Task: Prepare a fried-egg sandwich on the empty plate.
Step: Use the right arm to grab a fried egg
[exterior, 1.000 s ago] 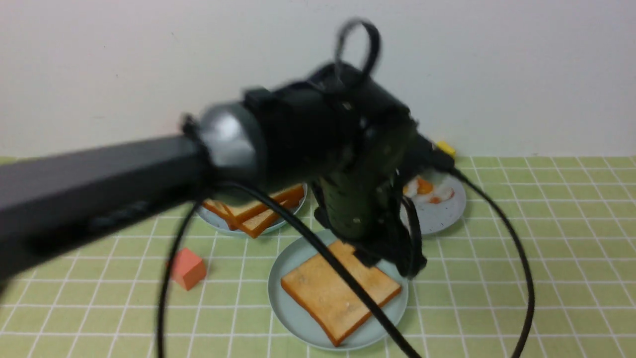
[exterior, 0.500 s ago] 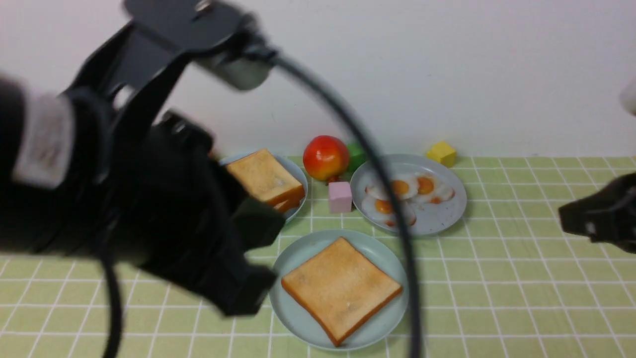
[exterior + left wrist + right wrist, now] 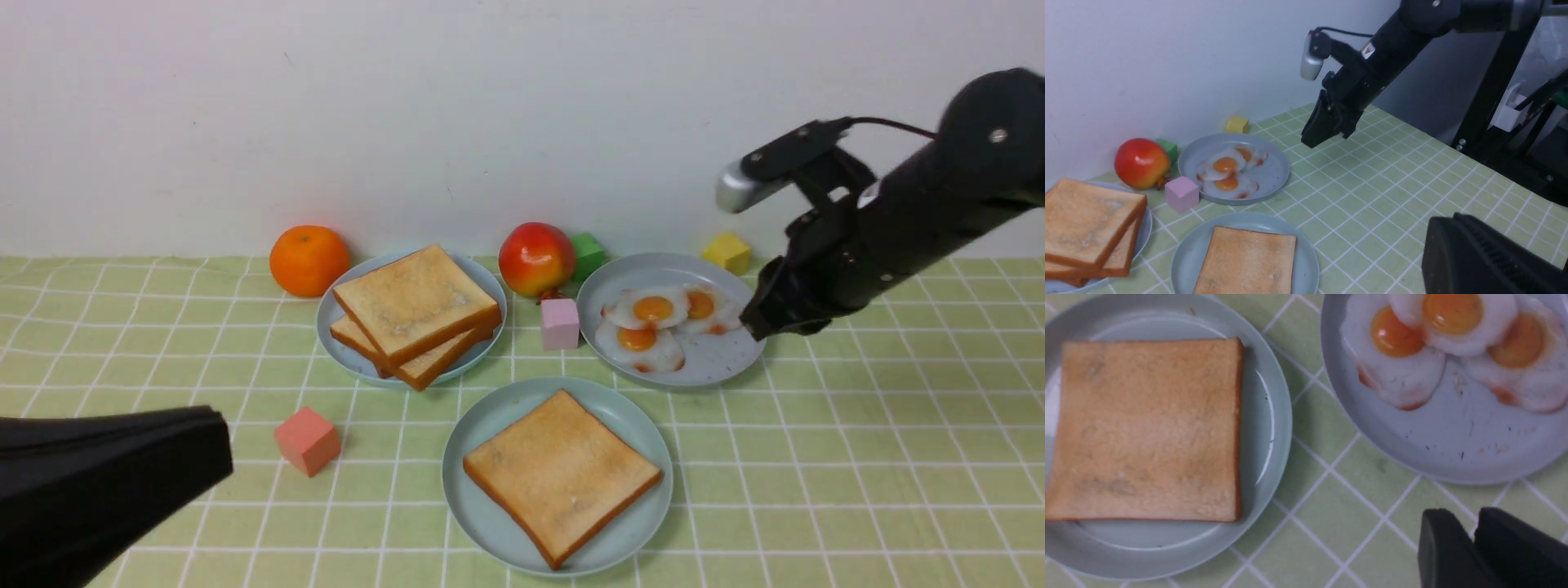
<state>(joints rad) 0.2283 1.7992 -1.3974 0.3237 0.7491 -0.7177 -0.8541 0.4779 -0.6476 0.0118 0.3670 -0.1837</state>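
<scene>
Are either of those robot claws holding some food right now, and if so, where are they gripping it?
Nothing is held: the left gripper is shut on nothing, and the right gripper holds nothing between its fingertips.

A slice of toast (image 3: 1151,428) lies flat on a pale round plate (image 3: 1271,457), near its rim, while three fried eggs (image 3: 1400,363) overlap on a grey plate (image 3: 1453,469) just beside it, one egg on top. Dark gripper fingers (image 3: 1441,539) hover over the green checked cloth (image 3: 1327,510).
</scene>
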